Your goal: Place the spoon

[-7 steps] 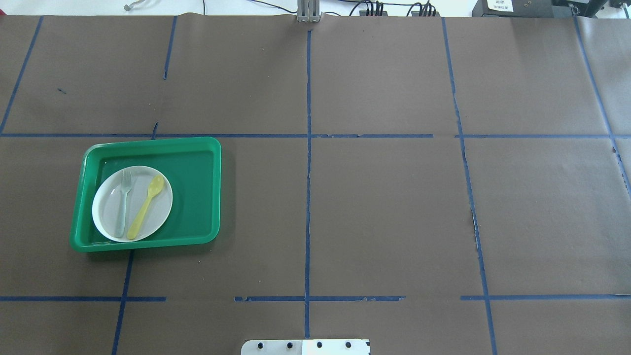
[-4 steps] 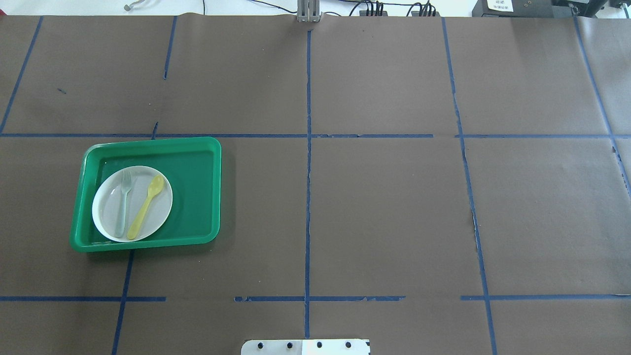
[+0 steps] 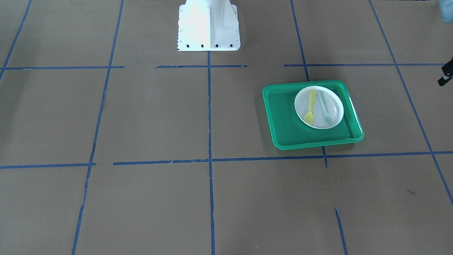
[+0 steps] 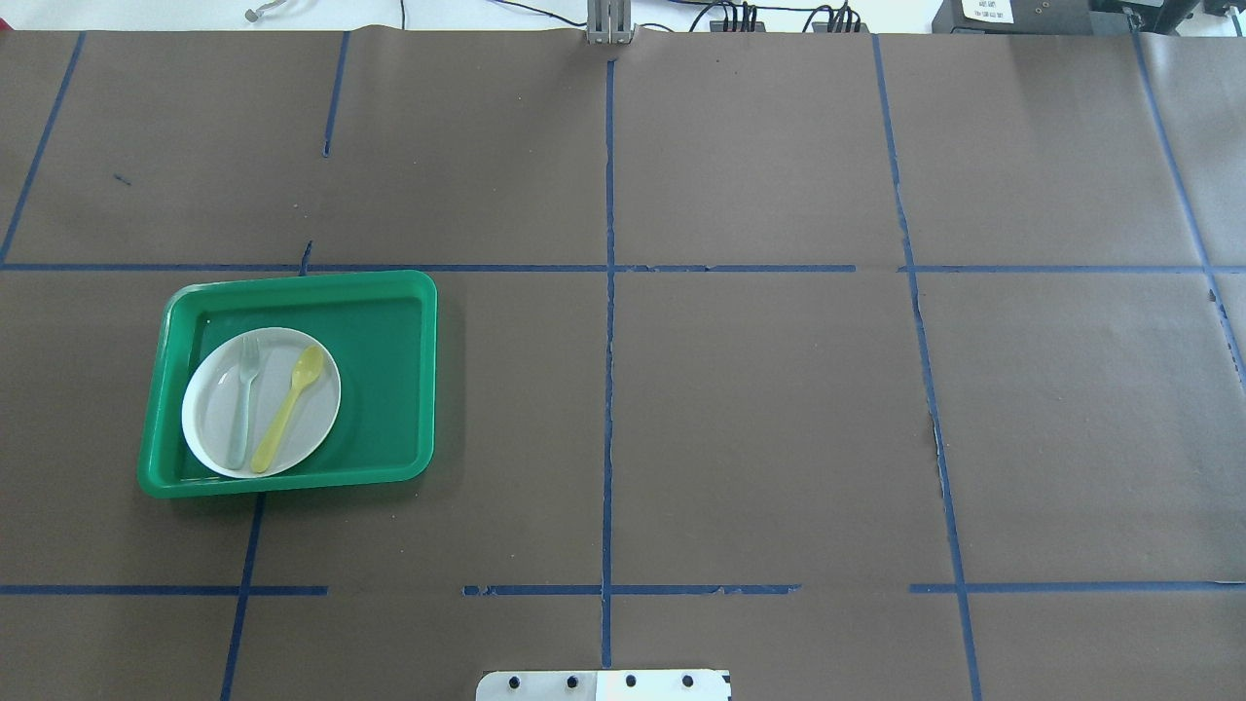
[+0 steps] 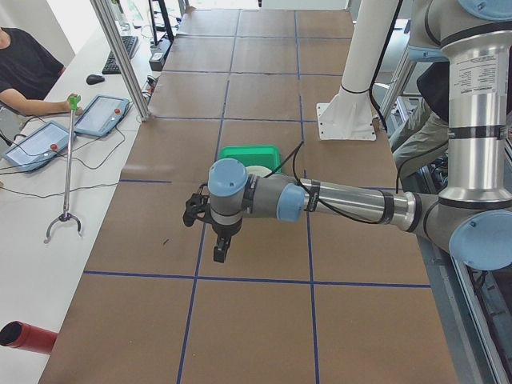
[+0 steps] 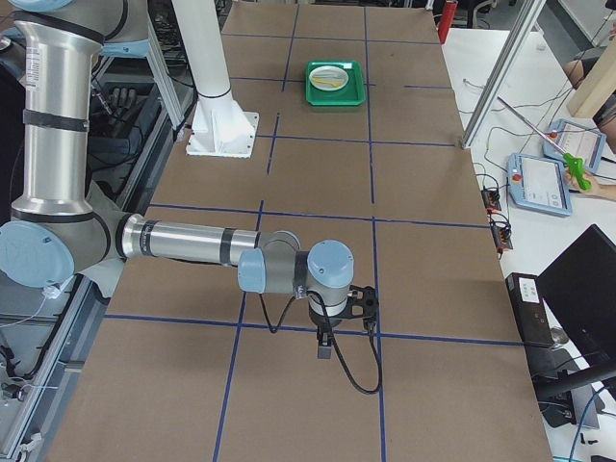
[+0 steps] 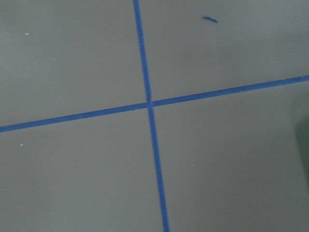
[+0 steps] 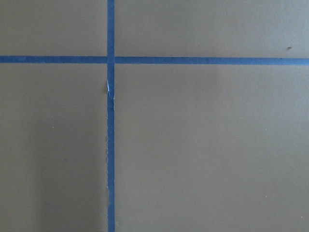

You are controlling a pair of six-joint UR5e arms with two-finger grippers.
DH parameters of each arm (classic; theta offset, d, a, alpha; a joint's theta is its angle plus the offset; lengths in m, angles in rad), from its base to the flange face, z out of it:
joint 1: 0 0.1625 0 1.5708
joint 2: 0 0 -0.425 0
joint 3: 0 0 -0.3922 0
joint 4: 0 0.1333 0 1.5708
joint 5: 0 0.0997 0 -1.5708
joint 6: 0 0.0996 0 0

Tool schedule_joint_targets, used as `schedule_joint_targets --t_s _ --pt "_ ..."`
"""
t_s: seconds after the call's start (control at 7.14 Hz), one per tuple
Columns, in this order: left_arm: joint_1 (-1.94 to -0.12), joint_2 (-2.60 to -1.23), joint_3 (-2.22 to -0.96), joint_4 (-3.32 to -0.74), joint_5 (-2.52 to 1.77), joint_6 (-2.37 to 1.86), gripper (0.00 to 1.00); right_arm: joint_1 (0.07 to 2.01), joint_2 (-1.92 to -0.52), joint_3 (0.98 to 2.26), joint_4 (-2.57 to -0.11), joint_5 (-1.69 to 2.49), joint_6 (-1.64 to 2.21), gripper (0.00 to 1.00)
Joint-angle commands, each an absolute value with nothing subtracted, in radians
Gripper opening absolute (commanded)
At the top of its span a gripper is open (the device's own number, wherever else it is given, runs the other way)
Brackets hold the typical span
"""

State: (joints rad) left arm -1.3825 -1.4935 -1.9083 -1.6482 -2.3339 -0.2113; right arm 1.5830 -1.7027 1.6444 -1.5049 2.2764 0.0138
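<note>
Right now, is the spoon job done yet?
Not yet: the spoon lies on the plate beside the fork, inside the tray. In hand: nothing, since the left gripper and right gripper hang well away from the tray. Left: pick up the spoon and place it.

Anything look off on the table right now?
Minor only. The green tray sits slightly skewed to the blue tape lines, which are ragged right of centre in the overhead view. The spoon and fork lie neatly on the plate; nothing spilled.
</note>
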Motion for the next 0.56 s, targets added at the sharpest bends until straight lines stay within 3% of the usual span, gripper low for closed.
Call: schedule_joint_targets --t_s 0.0,0.42 --pt "-1.188 -1.579 -1.948 -1.649 -2.329 -0.499 1.0 1.583 -1.703 1.644 -1.505 2.276 0.014 1.0" --pt "-0.967 -1.702 -1.933 -1.649 -2.205 -0.835 1.0 1.583 -1.703 1.644 -1.505 2.276 0.014 1.0"
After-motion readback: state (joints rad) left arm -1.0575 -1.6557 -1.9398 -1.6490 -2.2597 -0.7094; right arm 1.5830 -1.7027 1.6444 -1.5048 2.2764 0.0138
